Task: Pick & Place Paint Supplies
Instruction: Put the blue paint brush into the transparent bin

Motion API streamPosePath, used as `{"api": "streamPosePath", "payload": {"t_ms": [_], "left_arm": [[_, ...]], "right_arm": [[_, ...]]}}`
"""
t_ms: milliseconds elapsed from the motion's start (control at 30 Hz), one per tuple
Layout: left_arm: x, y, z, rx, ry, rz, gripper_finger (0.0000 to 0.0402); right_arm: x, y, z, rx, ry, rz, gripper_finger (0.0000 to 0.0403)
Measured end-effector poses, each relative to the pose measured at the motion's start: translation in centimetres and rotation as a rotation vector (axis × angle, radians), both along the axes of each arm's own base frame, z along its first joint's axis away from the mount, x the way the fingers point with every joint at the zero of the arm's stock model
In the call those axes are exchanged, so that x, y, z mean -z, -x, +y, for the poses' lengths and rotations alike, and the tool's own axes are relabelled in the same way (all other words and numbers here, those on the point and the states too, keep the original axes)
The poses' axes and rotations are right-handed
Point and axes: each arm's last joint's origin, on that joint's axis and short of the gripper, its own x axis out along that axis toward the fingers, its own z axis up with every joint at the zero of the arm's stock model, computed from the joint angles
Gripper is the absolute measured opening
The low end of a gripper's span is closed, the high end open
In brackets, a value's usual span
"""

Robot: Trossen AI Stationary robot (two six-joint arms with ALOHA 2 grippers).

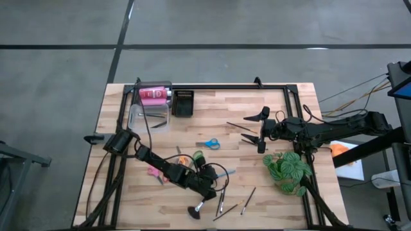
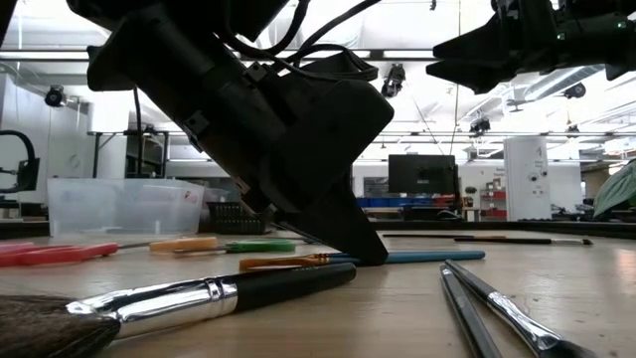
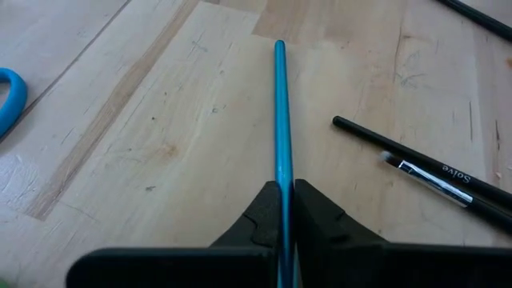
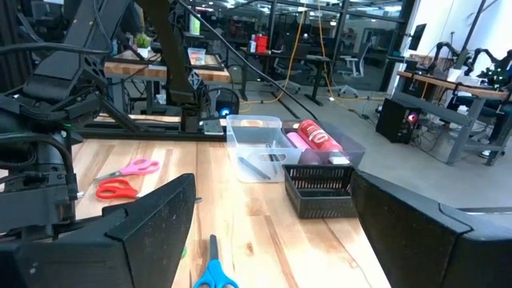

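Note:
My left gripper is low at the table's near middle, shut on a thin blue brush. A black brush lies beside it. My right gripper hovers open above the table's right middle, holding nothing, near two black brushes. A pink bottle lies in the clear tub. Blue scissors lie flat mid-table. Pink scissors and red scissors lie near the left arm. Several more brushes lie at the near edge. My left gripper pinches the blue brush's handle between its two fingers. The fingers slant down from the table's left and lie along the brush. The rest of the brush runs out past them, low along the tabletop.
A black tray stands beside the clear tub at the far left. A green leafy plant sits at the near right. A large black-handled brush lies at the near edge. Bare wood shows in the far middle.

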Motion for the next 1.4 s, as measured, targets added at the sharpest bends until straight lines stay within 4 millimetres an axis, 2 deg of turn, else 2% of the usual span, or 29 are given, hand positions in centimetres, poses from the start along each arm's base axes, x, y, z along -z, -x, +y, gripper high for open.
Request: {"api": "streamPosePath", "payload": {"t_ms": [367,667,933,1100,1400], "left_arm": [[-1.2,0.3,0.1,0.018,0.002,0.013,0.0014],[-4.4,1.5,0.6,0.016,-0.031,0.077,0.0014],[-8.6,4.3,2.0,0.004,-0.103,0.195,0.0014],[-11.1,6.4,3.2,-0.036,-0.217,0.254,0.0014],[-13.2,10.8,5.6,-0.095,-0.360,0.296,0.0014]], "right_arm": [[0.0,0.0,0.0,0.000,0.000,0.000,0.0331],[0.0,0.0,0.0,0.001,0.000,0.000,0.0331],[0.0,0.0,0.0,0.000,0.000,0.000,0.0331],[0.0,0.0,0.0,0.001,0.000,0.001,0.0331],[0.0,0.0,0.0,0.000,0.000,0.001,0.0331]]}}
